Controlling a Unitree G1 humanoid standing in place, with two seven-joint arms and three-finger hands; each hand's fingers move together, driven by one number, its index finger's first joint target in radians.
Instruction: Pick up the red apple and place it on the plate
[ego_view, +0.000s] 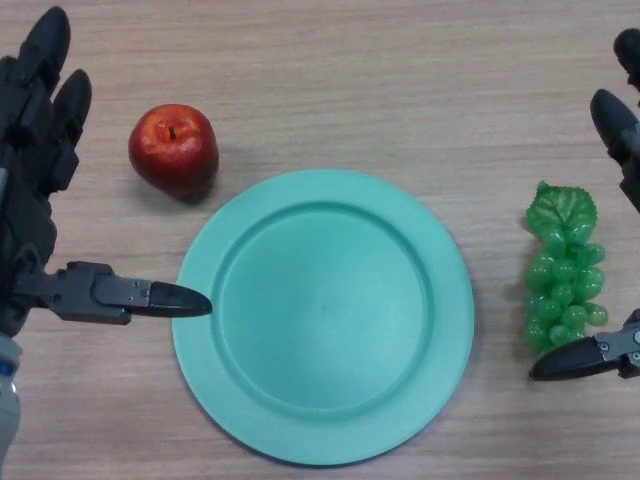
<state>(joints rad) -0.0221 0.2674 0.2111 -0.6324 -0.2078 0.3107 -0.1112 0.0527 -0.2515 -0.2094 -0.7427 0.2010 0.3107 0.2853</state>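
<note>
**Both hands open, apple still on the table**

Your left hand (35, 150) sits at the left edge of the head view with its fingers straight and pointing away from you, and its thumb stretched out toward the plate (323, 315), the thumb tip lying at the plate's left rim. It holds nothing. Your right hand (620, 130) shows only partly at the right edge; its fingers look relaxed and its thumb reaches in just below the green grapes (564, 270), gripping nothing.

You will find the red apple (174, 150) resting on the wooden table (380, 90), stem up, just beside your left hand's fingers and up-left of the plate, near its rim but apart from it. The teal plate lies in the middle with nothing on it. The grapes lie to its right, clear of the rim.
</note>
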